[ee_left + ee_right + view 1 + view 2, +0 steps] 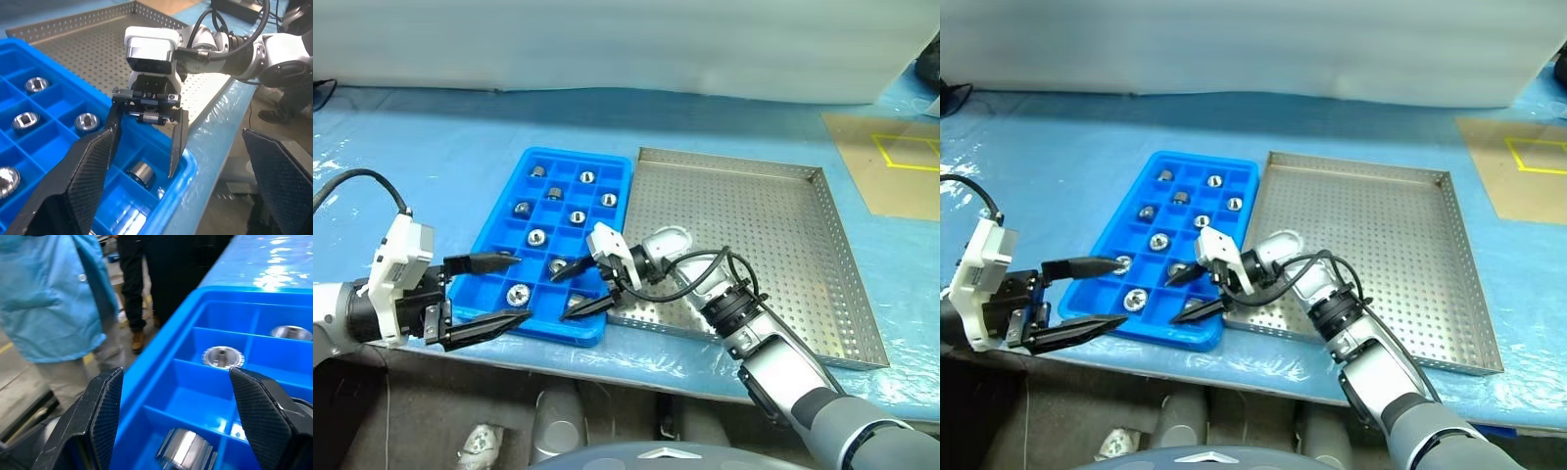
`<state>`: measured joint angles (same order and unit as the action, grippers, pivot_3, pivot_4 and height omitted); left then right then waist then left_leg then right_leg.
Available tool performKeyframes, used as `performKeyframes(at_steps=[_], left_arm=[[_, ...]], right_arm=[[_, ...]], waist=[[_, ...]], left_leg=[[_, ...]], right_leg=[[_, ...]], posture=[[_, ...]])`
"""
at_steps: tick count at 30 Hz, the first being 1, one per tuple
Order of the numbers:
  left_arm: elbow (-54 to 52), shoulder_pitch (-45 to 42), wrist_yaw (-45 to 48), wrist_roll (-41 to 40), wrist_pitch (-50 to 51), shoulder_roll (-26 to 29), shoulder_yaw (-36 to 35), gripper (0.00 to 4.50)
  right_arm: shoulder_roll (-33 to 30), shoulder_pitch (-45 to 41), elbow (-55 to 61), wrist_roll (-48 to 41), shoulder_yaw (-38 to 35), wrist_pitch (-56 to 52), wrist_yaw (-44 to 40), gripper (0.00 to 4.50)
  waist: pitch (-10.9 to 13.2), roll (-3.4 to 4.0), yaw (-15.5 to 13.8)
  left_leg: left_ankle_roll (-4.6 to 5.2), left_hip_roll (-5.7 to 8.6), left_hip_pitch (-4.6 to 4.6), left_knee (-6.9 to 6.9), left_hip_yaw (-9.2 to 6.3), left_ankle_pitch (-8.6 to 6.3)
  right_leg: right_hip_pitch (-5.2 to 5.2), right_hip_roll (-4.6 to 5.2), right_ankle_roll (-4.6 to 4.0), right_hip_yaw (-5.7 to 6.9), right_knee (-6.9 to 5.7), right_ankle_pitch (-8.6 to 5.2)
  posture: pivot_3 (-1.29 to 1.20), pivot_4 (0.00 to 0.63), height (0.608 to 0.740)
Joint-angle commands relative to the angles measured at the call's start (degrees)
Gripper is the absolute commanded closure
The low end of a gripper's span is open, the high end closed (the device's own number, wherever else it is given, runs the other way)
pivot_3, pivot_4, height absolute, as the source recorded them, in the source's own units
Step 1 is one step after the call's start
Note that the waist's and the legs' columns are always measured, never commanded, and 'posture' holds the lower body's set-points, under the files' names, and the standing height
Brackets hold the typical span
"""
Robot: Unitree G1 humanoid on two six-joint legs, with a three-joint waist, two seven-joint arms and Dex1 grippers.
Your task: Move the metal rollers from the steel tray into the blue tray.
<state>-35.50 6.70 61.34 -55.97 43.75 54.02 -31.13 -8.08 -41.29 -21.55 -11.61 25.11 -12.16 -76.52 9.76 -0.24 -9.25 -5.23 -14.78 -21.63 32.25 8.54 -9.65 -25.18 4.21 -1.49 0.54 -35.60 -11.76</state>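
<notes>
the left pincer hangs wide open off the blue tray's near-left corner. 11 or so metal rollers sit in its compartments, and the right pincer stands open above 1 in the near corner cell, apparently just released. the steel tray looks bare, so the next move is likely only withdrawing clear.

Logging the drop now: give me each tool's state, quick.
Left tool: open, holding nothing, at the blue tray's near corner.
Right tool: open over a tray compartment, a roller lying loose below it.
</notes>
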Motion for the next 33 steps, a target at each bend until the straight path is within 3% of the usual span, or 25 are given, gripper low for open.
performKeyframes(at_steps=[1,7,17,26,33], left_arm=[[2.9,-5.4,-0.6,0.9,-2.1,0.0,4.1,0.0],[11.5,-19.5,1.2,6.0,-5.6,-3.5,16.5,0.0],[31.4,-37.7,11.6,18.2,-15.1,-11.5,32.1,0.0],[47.4,-45.4,18.1,29.0,-25.8,-19.2,39.8,0.0],[52.0,-46.6,20.4,31.5,-28.4,-21.7,39.8,0.0]], right_arm=[[-0.4,-2.0,0.5,-1.0,-4.4,1.9,2.6,0.93],[-7.3,-2.8,3.7,-3.2,-14.0,-0.5,7.5,0.93],[-22.3,6.0,15.6,-4.5,-24.7,-6.3,13.5,0.93],[-27.9,17.6,27.8,-7.3,-33.4,-11.5,21.8,0.93],[-29.1,21.1,32.0,-8.8,-34.3,-13.5,24.6,0.93]], waist=[[0.0,0.0,0.1],[0.0,-0.02,0.6],[0.0,-0.03,2.9],[0.0,-0.02,5.7],[0.0,-0.02,7.2]], left_leg=[[-0.01,0.01,0.02,0.01,0.0,0.01],[-0.34,0.04,0.04,0.19,0.01,0.2],[-0.35,0.06,0.03,0.23,0.03,0.22],[-0.25,0.16,0.16,0.29,0.13,0.17],[-0.1,0.19,0.23,0.41,0.22,0.09]], right_leg=[[0.0,0.0,0.0,-0.01,-0.02,0.0],[0.04,0.0,0.0,-0.07,-0.16,0.02],[0.03,-0.04,0.02,-0.14,-0.15,0.03],[0.12,-0.04,0.05,-0.36,-0.15,0.05],[0.14,-0.05,0.09,-0.55,-0.14,0.08]], posture=[[0.27,0.15,0.74],[0.15,0.15,0.74],[-0.07,0.15,0.74],[-0.21,0.15,0.74],[-0.23,0.15,0.74]])
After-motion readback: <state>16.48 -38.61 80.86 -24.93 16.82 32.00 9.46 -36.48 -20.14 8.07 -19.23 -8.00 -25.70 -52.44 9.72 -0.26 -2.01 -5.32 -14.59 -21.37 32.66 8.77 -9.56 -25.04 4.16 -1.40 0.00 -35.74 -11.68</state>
